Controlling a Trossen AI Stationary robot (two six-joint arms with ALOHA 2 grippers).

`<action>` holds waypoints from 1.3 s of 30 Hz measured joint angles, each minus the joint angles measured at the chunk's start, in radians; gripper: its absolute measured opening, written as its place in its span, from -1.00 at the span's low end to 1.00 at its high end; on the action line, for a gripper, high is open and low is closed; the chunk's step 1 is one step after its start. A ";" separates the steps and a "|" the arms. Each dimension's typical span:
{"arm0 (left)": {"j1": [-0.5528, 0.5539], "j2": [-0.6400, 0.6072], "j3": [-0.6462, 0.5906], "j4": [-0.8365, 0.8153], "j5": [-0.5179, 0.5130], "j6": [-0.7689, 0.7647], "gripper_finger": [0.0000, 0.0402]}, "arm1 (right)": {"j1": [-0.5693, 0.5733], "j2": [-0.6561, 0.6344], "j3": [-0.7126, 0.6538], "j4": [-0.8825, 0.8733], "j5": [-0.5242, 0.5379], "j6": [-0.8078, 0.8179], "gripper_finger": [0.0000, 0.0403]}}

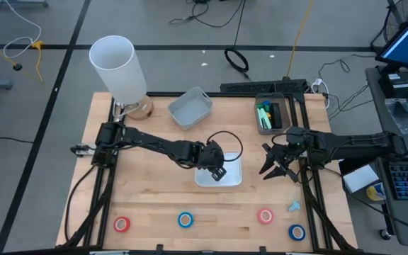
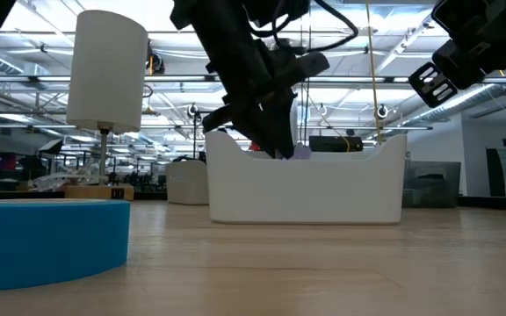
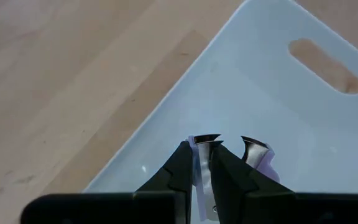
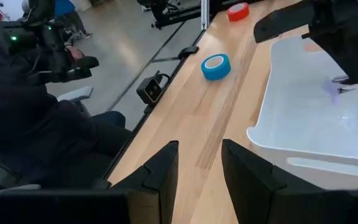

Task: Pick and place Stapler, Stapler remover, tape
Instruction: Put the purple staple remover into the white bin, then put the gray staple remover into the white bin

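My left gripper [image 1: 217, 168] reaches over the white tray [image 1: 231, 181] in the table's middle and is shut on the stapler remover [image 3: 207, 152], a small lilac thing with two metal claws. My right gripper [image 4: 199, 167] waits open at the table's right side, with nothing between its fingers. The tape lies flat along the near edge: a red roll [image 1: 122, 224], a blue roll [image 1: 185, 220], a red roll [image 1: 265, 215] and a blue roll [image 1: 297, 231]. The stapler does not show. My left gripper pinches the stapler remover's lilac body [image 3: 196, 163] between its two fingers. The metal claws [image 3: 254, 149] stick out past the fingertips. The fingers slant down from the table's left side, inside the tray's rim [image 2: 306, 162]. The tray wall hides whether the remover touches the floor.
A grey bin [image 1: 190, 108] and a white lamp [image 1: 119, 64] stand at the back. A dark organizer [image 1: 273, 113] with green things sits at the back right. A small pale blue thing [image 1: 293, 206] lies near the right tape rolls. A person [image 4: 36, 124] sits beyond the near edge.
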 joint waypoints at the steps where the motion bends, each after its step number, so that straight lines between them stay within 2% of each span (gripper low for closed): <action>1: -0.001 0.000 0.000 0.000 0.000 0.000 -0.81 | 0.000 0.000 0.000 -0.001 0.000 0.000 -0.43; 25: -0.026 0.039 0.000 0.010 0.036 0.020 -0.79 | 0.000 0.000 0.000 -0.008 0.000 0.020 -0.43; 35: -0.025 0.039 0.000 0.014 0.052 0.022 -0.20 | 0.000 0.000 0.000 -0.007 0.000 0.010 -0.43; 39: -0.025 0.011 -0.001 0.047 0.052 0.046 -0.04 | 0.001 -0.001 0.000 0.052 -0.002 -0.008 -0.43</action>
